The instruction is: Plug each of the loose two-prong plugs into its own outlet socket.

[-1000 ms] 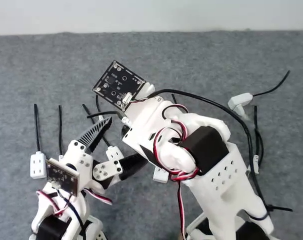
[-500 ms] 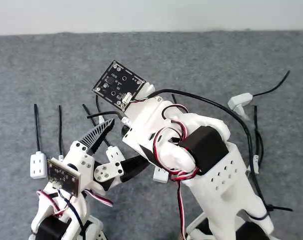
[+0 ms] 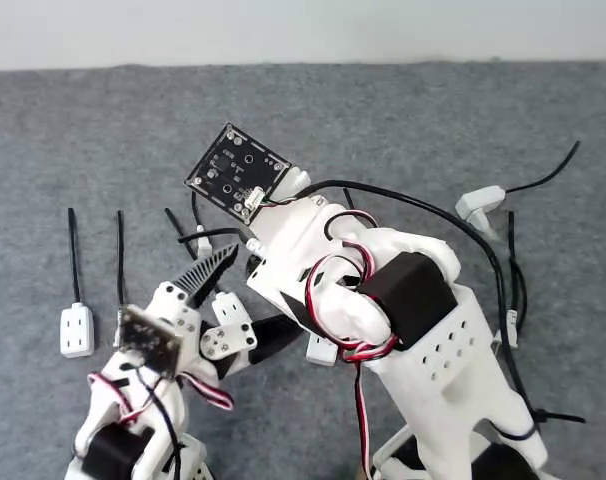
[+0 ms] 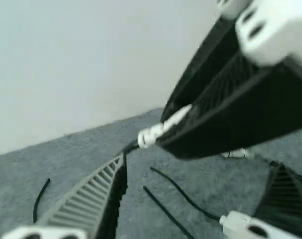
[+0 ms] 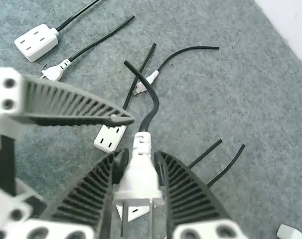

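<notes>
Right wrist view: left pincer's finger [image 5: 71, 102] crosses outlet socket [image 5: 110, 139] near plug [image 5: 138, 175].

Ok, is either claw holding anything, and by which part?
Right claw grips a white plug by the sides of its body, prongs free. Left claw is open, holding nothing.

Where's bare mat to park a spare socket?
Bare: the far strip of grey carpet under the white wall, and the near-left corner by the white outlet socket. Crowded: mid-table, where the left hand, the right hand clamping a white two-prong plug, black cords and a second white socket bunch.
</notes>
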Tool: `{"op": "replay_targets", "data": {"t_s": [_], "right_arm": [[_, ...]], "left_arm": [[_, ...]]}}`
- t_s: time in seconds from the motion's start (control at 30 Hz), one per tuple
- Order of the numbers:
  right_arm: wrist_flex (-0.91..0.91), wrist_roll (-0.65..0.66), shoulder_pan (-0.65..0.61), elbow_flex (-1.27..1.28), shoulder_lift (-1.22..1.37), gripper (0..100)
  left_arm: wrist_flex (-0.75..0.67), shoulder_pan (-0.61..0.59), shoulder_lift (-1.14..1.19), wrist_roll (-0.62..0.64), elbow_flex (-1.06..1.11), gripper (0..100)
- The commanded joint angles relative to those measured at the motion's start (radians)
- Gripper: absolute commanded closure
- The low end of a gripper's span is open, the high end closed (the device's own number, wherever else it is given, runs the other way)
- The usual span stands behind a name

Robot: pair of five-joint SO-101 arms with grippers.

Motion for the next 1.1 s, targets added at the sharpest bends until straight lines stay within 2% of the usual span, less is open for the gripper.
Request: {"op": "replay_targets", "data": {"t_s": [0.0, 0.57, 0.83, 1.07], "right_arm": [[-0.004, 0.017, 0.013, -0.054, -0.03, 99.1], [0.001, 0.018, 0.013, -0.054, -0.035, 99.1], [0.045, 0.009, 0.007, -0.055, -0.038, 99.1], [0.053, 0.009, 0.005, -0.057, -0.039, 99.1]], "left_arm": [[-0.038, 0.006, -0.018, -0.018, 0.028, 59], [-0.032, 0.044, -0.018, -0.008, 0.056, 59], [-0.098, 0.037, -0.017, -0.017, 0.099, 59], [-0.103, 0.043, -0.017, -0.017, 0.102, 59]]}}
